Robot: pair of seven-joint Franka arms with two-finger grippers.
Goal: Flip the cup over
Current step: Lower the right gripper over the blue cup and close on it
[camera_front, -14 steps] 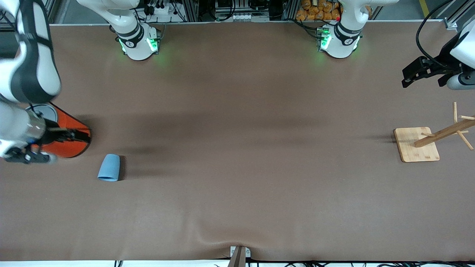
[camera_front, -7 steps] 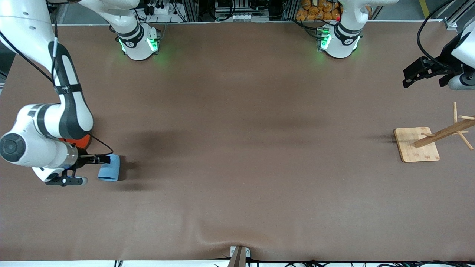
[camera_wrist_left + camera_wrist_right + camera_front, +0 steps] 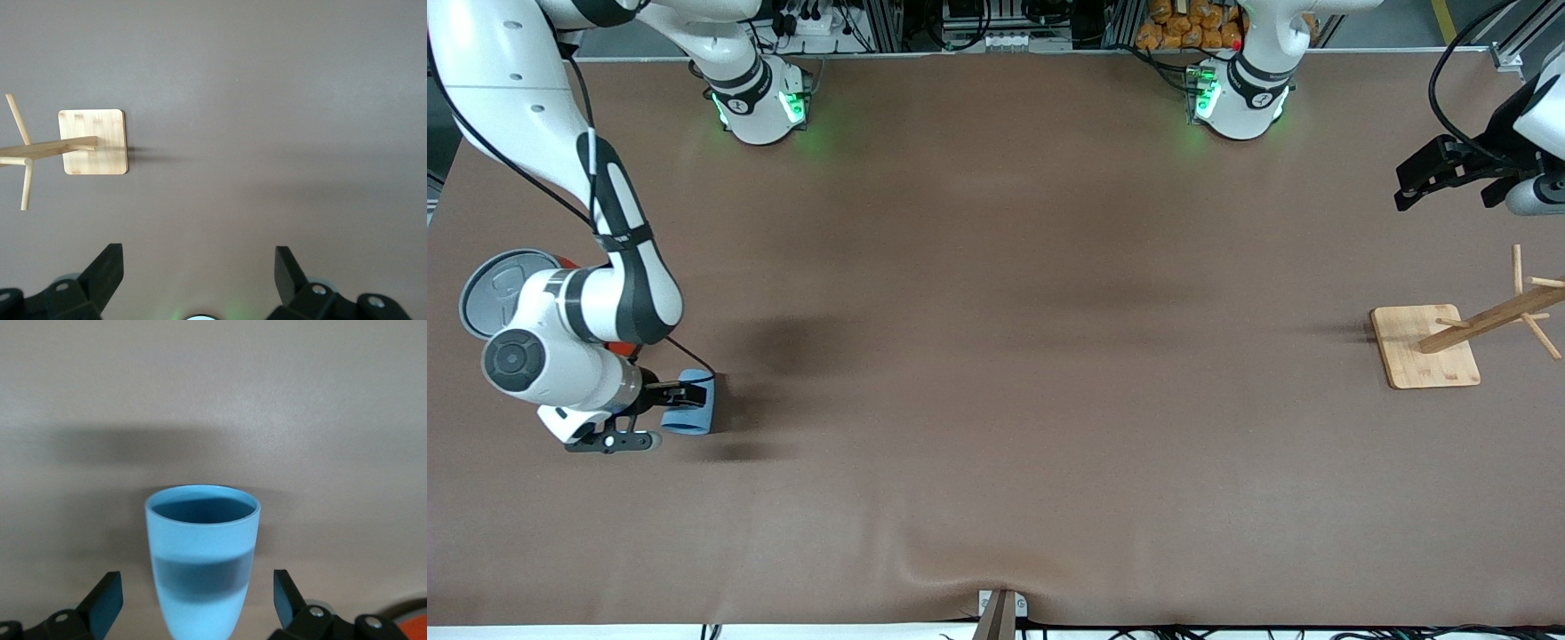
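The light-blue cup (image 3: 692,416) lies on its side near the right arm's end of the table, its deeper-blue mouth toward the front camera. My right gripper (image 3: 679,402) is low at the cup, open, with its fingers still above it. In the right wrist view the cup (image 3: 202,540) fills the space between the fingers of the right gripper (image 3: 198,597), mouth pointing away. My left gripper (image 3: 1403,188) waits open and empty in the air at the left arm's end and shows in its wrist view (image 3: 197,267).
The orange can with its grey lid (image 3: 487,292) stands close beside the cup, mostly hidden by the right arm; an orange edge shows in the right wrist view (image 3: 408,621). A wooden peg rack on a square base (image 3: 1427,348) stands at the left arm's end and shows in the left wrist view (image 3: 93,141).
My right arm swung from beside the orange can over to the cup, and its open fingers are now coming down above it. The cup has not moved. The left arm barely shifted.
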